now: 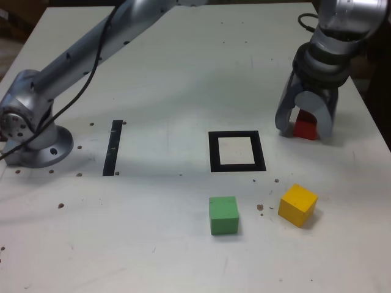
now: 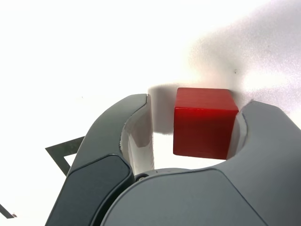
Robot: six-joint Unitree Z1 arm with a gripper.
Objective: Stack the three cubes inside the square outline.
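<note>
— White desk (image 1: pixel 183 73), a bit scuffed and speckled with crumbs. Where's everything sitting?

— Red cube (image 1: pixel 305 129) is near the desk's edge on the exterior view's right, down on the surface between the pincer's two jaws. Square outline (image 1: pixel 237 151) lies mid-desk, nothing in it yet. Green cube (image 1: pixel 223 214) and yellow cube (image 1: pixel 297 205) sit toward the front edge, just past the outline and apart from each other. A narrow black strip (image 1: pixel 113 147) lies over by the arm's base (image 1: pixel 33 137).

— And the gripper (image 1: pixel 304 125), has it got hold?

— Not that I can see. In the wrist view the jaws are apart. One sits right at the red cube's (image 2: pixel 203 123) side, maybe touching. The other has a clear gap of white desk before it. So it straddles the block, unclamped.

— How will that block behave?

— My guess: light, rigid, matte faces, so it shouldn't slip or crush. Pinch it on two opposite flat sides, squarely, about mid-height. Gripping across a corner would likely twist it.

— Risks?

— Closing off-centre could shove it sideways before both jaws meet it.
</note>
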